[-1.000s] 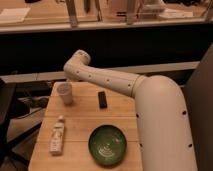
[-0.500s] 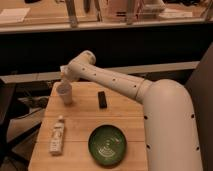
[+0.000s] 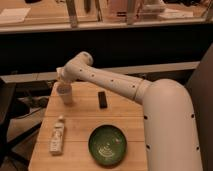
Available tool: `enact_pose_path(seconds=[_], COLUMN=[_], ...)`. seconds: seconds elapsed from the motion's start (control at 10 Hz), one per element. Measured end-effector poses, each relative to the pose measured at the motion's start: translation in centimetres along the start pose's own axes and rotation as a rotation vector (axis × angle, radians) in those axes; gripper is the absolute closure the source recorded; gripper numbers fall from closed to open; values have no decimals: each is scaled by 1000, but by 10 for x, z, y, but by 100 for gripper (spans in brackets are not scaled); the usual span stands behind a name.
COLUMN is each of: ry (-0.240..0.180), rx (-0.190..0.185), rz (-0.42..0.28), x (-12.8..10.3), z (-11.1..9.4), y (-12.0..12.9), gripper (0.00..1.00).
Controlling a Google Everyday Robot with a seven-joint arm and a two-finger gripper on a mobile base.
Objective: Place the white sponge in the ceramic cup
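Observation:
The small off-white ceramic cup [image 3: 65, 94] stands upright near the far left corner of the wooden table [image 3: 80, 125]. My gripper [image 3: 61, 81] is at the end of the white arm [image 3: 115, 82], right above the cup's rim on its left side. The wrist hides most of it. The white sponge is not visible; it may be hidden by the gripper or the cup.
A wide dark-green bowl [image 3: 107, 145] sits at the front middle of the table. A small black block [image 3: 102, 99] lies right of the cup. A white bottle [image 3: 57, 136] lies near the front left edge. A dark counter runs behind the table.
The arm's end has moved slightly left, still just above the cup. The table's objects have not moved.

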Motion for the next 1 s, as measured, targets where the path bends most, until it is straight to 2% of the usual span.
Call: enact_pose_path(seconds=[0.1,0.3,0.5,0.6,0.8,0.9,1.0], ry=[0,-4,-1,1,2,4,4], rx=[1,3,5,4,3,4,6], rz=[1,5,2,4,6,8,5], x=[5,0,-7,-4,3,5,4], z=[-2,-2,5,5,-1,-4,-3], y=[2,1,-10,-9,1,5,3], gripper=[57,59,50,50,52,56,55])
